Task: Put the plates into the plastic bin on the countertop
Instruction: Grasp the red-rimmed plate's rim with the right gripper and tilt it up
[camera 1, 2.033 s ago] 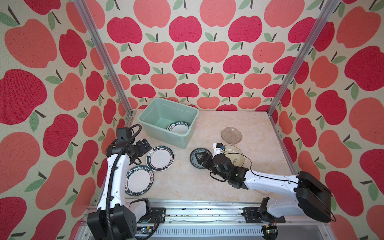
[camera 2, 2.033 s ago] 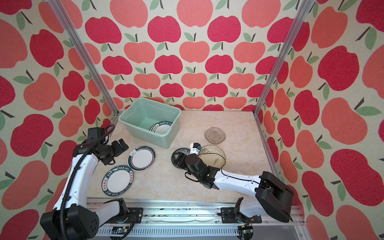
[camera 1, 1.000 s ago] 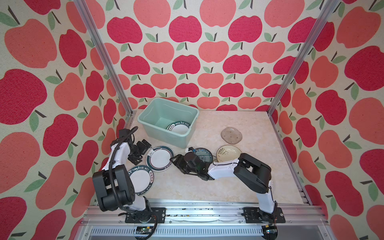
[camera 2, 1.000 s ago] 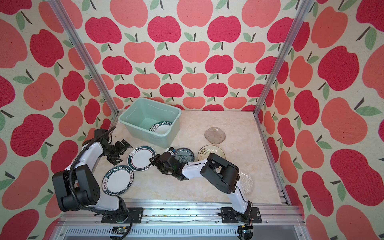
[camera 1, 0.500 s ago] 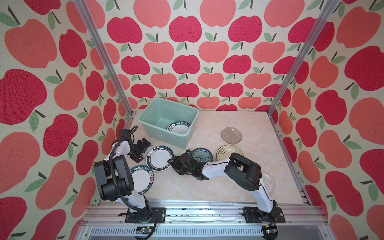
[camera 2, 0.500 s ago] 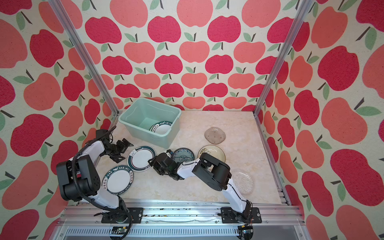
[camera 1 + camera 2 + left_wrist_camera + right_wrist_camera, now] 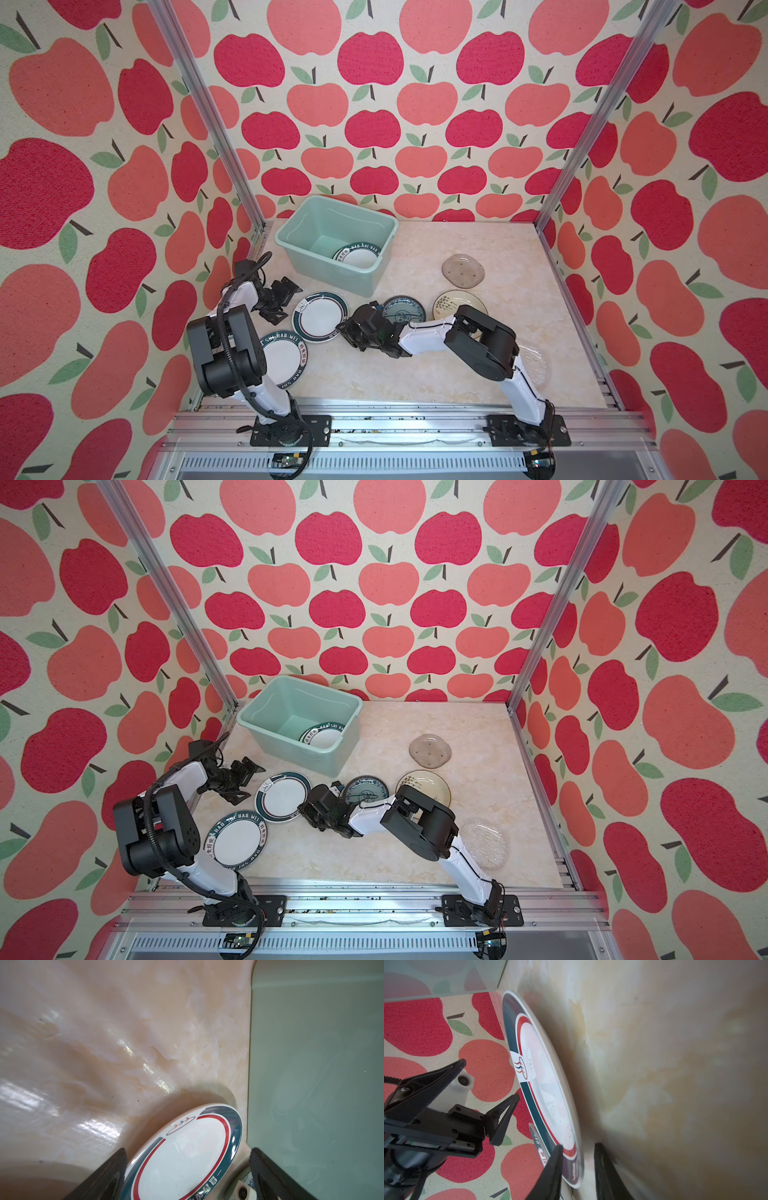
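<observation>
7 plates showed in both top views. The plastic bin (image 7: 328, 274) (image 7: 291, 750) sat at the back left of the countertop (image 7: 415, 374) (image 7: 353, 862). 1 binned plate (image 7: 358, 259) (image 7: 326, 738), dark-rimmed with lettering, lay inside it. The other 6 lay on the countertop: a lettered plate (image 7: 286, 357) (image 7: 237, 841) at front left, a green-rimmed plate (image 7: 319, 316) (image 7: 282, 796) just in front of the bin, a teal plate (image 7: 405, 307) (image 7: 368, 787), a cream plate (image 7: 449, 299) (image 7: 430, 781), a tinted glass plate (image 7: 463, 271) (image 7: 430, 751) farther back, and a clear glass plate (image 7: 536, 365) (image 7: 486, 845) at front right. The left gripper (image 7: 291, 303) (image 7: 253, 785) was just beside the green-rimmed plate's left edge, and the right gripper (image 7: 343, 328) (image 7: 305, 810) was at its right edge.

In the left wrist view, the left gripper (image 7: 188, 1150) had its jaws spread wide and held nothing. The green-rimmed plate (image 7: 182, 1153) lay between the fingers (image 7: 108, 1176), with the bin wall (image 7: 311, 1064) just beside it.

In the right wrist view, the right gripper (image 7: 578, 1145) straddled the green-rimmed plate's (image 7: 546, 1084) rim, 1 finger (image 7: 552, 1172) over the upper face and 1 against the countertop (image 7: 675, 1084). The jaws stood narrowly apart. They were not clamped on the rim, as a gap showed between it and the finger on the countertop side. The left gripper (image 7: 490, 1078) stood beyond the plate with its jaws apart.
</observation>
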Available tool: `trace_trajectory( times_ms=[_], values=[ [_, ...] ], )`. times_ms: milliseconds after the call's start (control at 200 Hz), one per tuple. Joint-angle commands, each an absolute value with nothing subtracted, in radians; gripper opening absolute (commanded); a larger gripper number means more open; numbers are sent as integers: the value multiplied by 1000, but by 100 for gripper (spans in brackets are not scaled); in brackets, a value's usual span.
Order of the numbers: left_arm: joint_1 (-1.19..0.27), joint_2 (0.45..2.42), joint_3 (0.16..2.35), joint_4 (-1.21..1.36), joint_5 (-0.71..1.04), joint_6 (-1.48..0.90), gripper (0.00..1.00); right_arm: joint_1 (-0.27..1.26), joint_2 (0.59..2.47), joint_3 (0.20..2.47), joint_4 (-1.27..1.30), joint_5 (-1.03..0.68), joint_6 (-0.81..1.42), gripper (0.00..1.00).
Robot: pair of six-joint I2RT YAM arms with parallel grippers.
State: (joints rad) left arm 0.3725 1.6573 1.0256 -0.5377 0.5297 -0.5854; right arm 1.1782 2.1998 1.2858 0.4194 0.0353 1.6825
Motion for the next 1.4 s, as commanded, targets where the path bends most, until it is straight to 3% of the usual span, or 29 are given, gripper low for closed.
trace_trajectory(
  times_ms=[0,515,976,1396],
  values=[
    [383,1690,1044,-550,537,-552,93,1186,2235,1308,327,47,1690,24],
    [373,1761,1082,-579,558,-428,78,1184,2218,1274,387,56,1692,0],
    [356,1711,1004,-525,638,-376,72,1167,2156,1153,615,82,1672,0],
    [342,1644,945,-476,719,-353,44,1151,2153,1116,709,42,1680,0]
  ],
)
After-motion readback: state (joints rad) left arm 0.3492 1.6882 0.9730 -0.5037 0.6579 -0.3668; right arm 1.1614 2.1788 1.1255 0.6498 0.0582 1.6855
